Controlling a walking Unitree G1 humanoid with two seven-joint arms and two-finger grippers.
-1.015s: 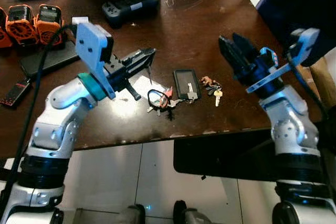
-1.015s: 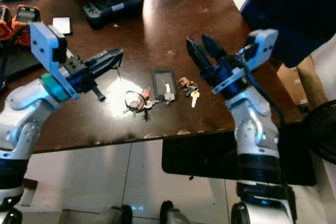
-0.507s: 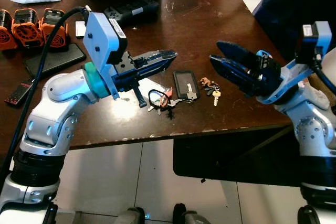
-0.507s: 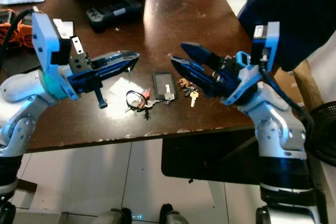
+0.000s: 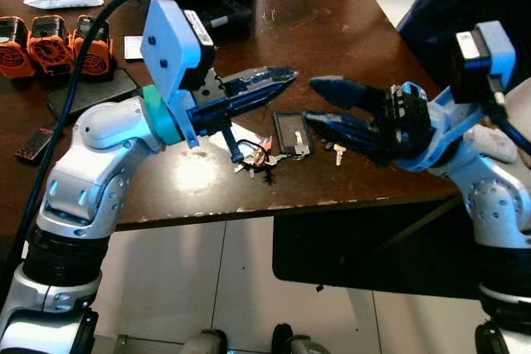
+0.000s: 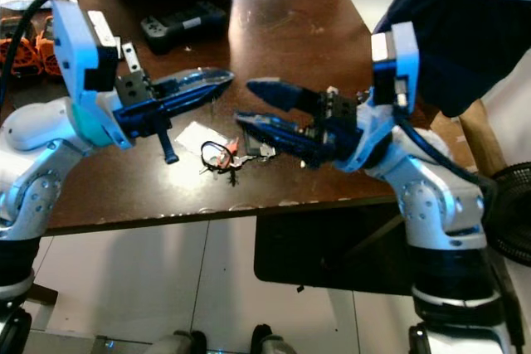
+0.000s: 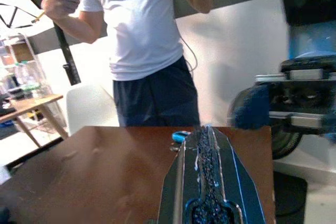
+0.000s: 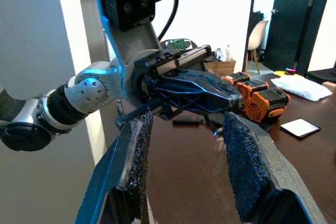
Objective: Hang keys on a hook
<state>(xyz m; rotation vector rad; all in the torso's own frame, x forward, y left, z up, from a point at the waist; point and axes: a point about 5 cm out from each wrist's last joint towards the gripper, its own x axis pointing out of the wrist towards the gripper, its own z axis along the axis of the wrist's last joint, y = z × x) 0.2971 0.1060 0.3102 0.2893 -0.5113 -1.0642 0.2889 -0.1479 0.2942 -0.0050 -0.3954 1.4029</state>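
The keys (image 5: 253, 157) lay loose on the brown desk (image 5: 315, 31) near its front edge, at the centre of the left eye frame, just beside a black card holder (image 5: 291, 132) and a second small bunch (image 5: 337, 152) to its right. Neither hand had them. The left gripper (image 5: 264, 89) hovered above the desk at centre frame, its fingers pressed together and holding a small thin object. The right gripper (image 5: 328, 101) reached in from the right side, fingers (image 8: 244, 166) spread wide, above the card holder. No hook could be made out anywhere. By this showing the task had barely begun: the keys were yet to be picked up, carried and hung. A person (image 7: 142, 40) stood beyond the desk.
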